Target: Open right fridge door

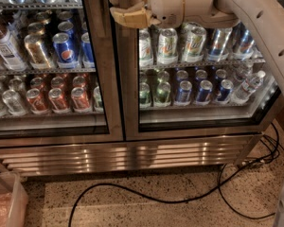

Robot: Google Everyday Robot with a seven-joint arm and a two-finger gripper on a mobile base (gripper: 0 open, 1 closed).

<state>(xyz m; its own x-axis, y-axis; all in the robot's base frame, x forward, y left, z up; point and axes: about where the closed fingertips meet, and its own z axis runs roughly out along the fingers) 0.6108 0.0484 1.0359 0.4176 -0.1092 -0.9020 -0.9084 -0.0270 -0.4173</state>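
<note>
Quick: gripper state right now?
Gripper: at the right fridge door's left edge, near the top; mostly closed and still closing.

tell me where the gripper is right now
The gripper is at the top centre of the camera view, at the inner edge of the right fridge door, by the seam with the left door.
</note>
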